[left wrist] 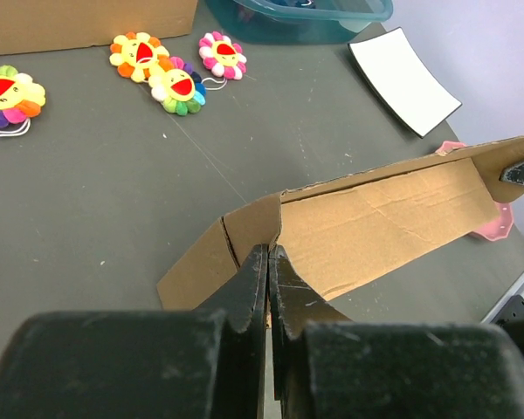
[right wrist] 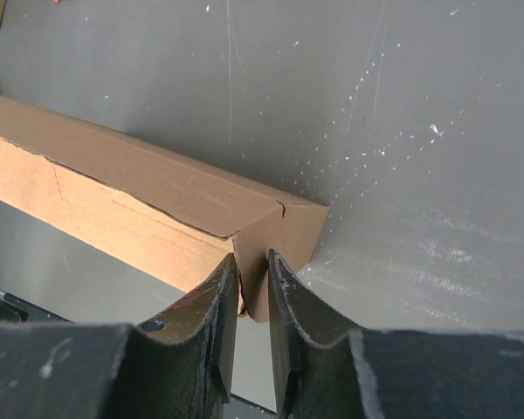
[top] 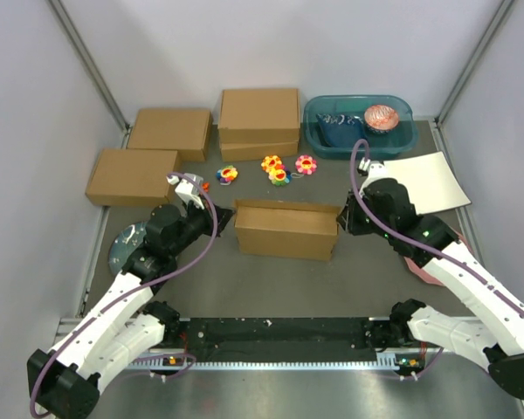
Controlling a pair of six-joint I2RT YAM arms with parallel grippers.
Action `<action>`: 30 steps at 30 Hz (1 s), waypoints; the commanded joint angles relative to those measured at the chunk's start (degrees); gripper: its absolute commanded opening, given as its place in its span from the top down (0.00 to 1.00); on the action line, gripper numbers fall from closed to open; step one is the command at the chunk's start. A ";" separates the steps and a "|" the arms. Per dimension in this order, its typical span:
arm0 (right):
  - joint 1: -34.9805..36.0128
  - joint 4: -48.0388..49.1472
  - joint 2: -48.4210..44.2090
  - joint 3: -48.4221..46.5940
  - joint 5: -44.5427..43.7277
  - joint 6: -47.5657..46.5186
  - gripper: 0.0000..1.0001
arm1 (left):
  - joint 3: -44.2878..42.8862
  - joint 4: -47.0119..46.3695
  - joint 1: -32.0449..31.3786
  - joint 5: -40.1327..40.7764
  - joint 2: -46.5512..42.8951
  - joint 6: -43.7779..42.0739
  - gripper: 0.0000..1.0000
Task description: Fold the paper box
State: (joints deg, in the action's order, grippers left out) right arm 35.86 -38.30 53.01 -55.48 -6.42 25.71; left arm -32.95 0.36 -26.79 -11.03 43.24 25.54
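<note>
The paper box (top: 286, 231) is held half-formed in the air above the middle of the worktop (top: 271, 284) with its long wall upright, and each arm has one end of it, probably so the walls stay raised while the end flaps are worked. The left gripper (top: 224, 220) is closed almost completely, pinching the thin top edge of the left end panel where it bends at a crease. The right gripper (top: 343, 220) is narrowed onto the right corner, with the short end wall nipped between its fingers (right wrist: 284, 297). On the near side, bare worktop runs from the box to the arm bases, which looks like the safest way to swing a flap. Behind it the flower toys (top: 279, 170) lie near, with the ready-made boxes (top: 258, 122) further back and the white sheet (top: 430, 182) beside the right arm.
</note>
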 commanded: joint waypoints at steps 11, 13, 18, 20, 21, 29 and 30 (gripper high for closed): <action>0.71 -4.15 -2.65 -2.00 -0.88 1.00 0.84 | 0.61 4.74 -0.37 1.27 0.88 -1.37 0.99; 0.71 -4.15 -2.48 -2.35 -0.36 1.35 0.85 | 0.52 4.91 -0.37 1.27 1.05 -1.37 0.99; 0.53 -5.37 -2.21 -3.66 -1.05 1.53 0.79 | 0.25 5.70 -0.37 1.97 1.14 -1.28 0.99; 0.79 -6.42 -2.30 -3.67 -2.55 1.27 0.78 | 0.25 5.88 -0.37 2.32 1.05 -1.20 0.99; 0.62 -6.78 -2.65 -3.49 -2.90 1.18 0.78 | 0.17 5.88 -0.37 2.41 0.97 -1.11 0.99; 0.62 -6.70 -3.01 -1.91 -1.23 3.37 0.99 | -0.19 5.97 -0.46 2.77 1.14 -0.84 0.99; 0.62 -6.35 -2.83 -2.08 -0.97 4.25 1.00 | -0.10 6.05 -0.46 2.77 1.23 -0.76 0.99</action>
State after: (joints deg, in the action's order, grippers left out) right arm 36.27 -44.10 50.96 -56.25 -6.63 27.70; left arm -32.97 0.56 -27.20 -9.58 43.31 25.34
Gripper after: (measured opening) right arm 0.029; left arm 0.032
